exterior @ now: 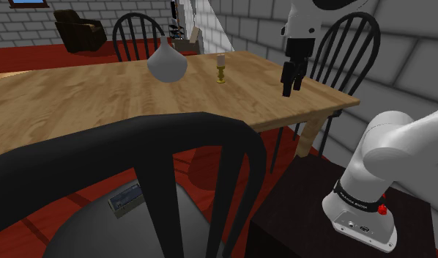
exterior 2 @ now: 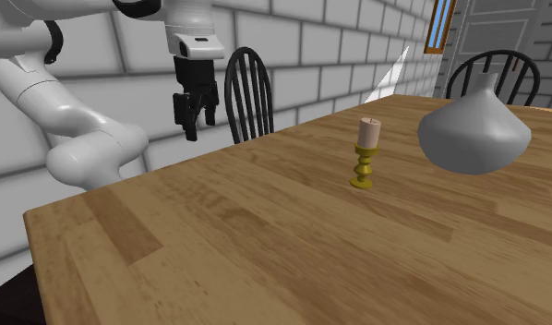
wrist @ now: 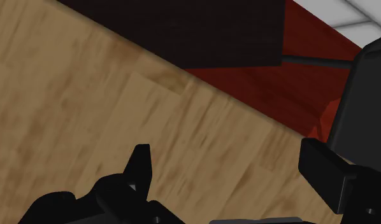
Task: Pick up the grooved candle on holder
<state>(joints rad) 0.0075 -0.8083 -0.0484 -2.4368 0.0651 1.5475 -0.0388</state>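
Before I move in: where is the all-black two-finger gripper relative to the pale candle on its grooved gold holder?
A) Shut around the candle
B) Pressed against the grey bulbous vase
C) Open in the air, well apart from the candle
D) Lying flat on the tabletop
C: the all-black gripper hangs with its fingers apart near the light wooden table's edge, and bare tabletop separates it from the pale candle on its grooved gold holder.

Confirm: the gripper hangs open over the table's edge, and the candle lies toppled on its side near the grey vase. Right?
Not toppled: the candle stands upright in its gold holder near the grey vase, as the second exterior view shows. The gripper does hang open over the table's edge.
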